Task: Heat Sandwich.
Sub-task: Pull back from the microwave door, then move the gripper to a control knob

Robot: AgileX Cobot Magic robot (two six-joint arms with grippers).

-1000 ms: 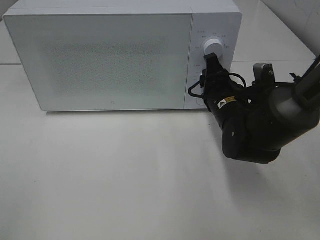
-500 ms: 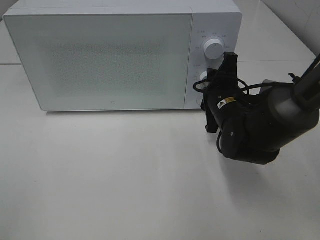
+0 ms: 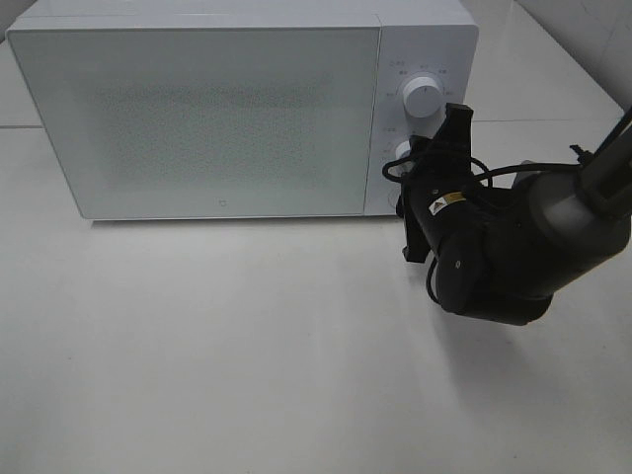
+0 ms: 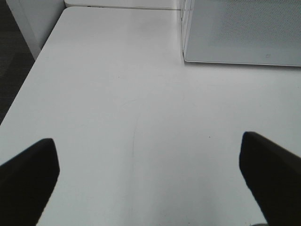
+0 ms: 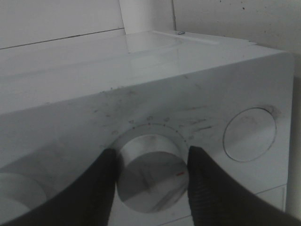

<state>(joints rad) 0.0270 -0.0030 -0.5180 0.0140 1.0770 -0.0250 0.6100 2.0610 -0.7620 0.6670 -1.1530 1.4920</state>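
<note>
The sandwich is out of view. A white microwave (image 3: 217, 109) stands at the back of the table with its door closed. My right gripper (image 3: 405, 156) reaches to the control panel, below the upper knob (image 3: 422, 97). In the right wrist view its two dark fingers (image 5: 101, 188) press on either side of the lower knob (image 5: 150, 174), so the right gripper (image 5: 150, 179) is shut on that knob. My left gripper (image 4: 150, 183) is open over bare table, with nothing between its fingers. It does not show in the exterior high view.
The white table (image 3: 247, 346) stretches in front of the microwave. A round button (image 5: 249, 134) sits beside the gripped knob on the panel. The table's left edge (image 4: 28, 89) drops off to a dark floor. The microwave's corner (image 4: 188, 52) is ahead of the left gripper.
My right wrist has rolled about the lower knob, swinging the gripper body to a steeper angle. Over the last half second it has hardly moved. The microwave door stays closed.
</note>
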